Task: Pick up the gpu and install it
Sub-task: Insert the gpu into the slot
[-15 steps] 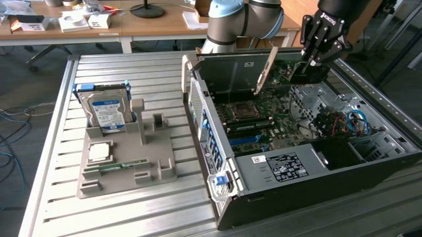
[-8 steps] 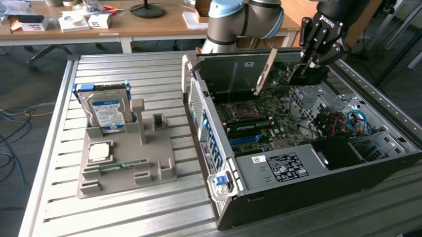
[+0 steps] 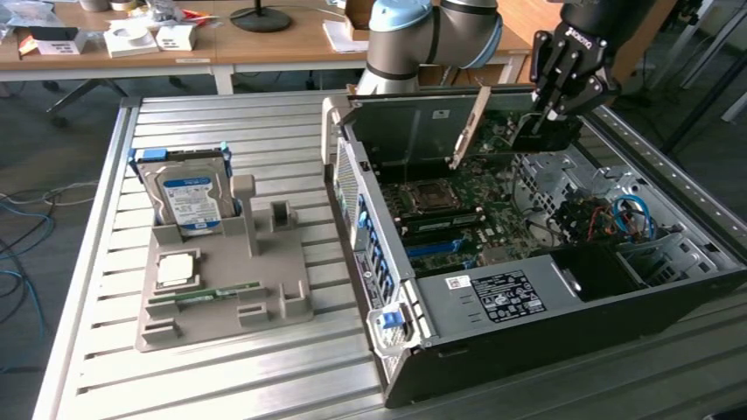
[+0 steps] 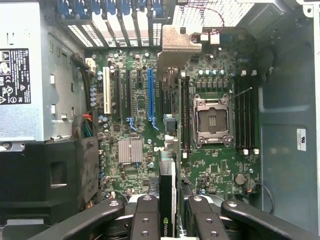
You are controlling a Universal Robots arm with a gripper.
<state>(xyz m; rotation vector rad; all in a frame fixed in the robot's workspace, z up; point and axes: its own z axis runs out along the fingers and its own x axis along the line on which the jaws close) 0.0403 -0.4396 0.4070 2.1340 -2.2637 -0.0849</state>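
The gpu (image 3: 499, 143) is a thin dark card with a pale metal bracket (image 3: 471, 127) at one end. It hangs above the open computer case (image 3: 397, 350), over the far part of the motherboard (image 3: 467, 210). My gripper (image 3: 544, 131) is shut on the card's end away from the bracket. In the wrist view the gpu (image 4: 166, 197) runs edge-on between my fingers (image 4: 145, 220), its bracket (image 4: 178, 46) toward the case's rear slot openings. Below it lie the motherboard's expansion slots, among them a blue slot (image 4: 149, 95) just beside the card's line.
The case holds a power supply (image 3: 502, 296), a CPU socket (image 3: 426, 194) and drive cages with blue cables (image 3: 631, 219). At the exterior view's left, a grey fixture (image 3: 233, 306) carries a hard drive (image 3: 187, 197), a processor (image 3: 175, 267) and a green memory stick (image 3: 216, 293).
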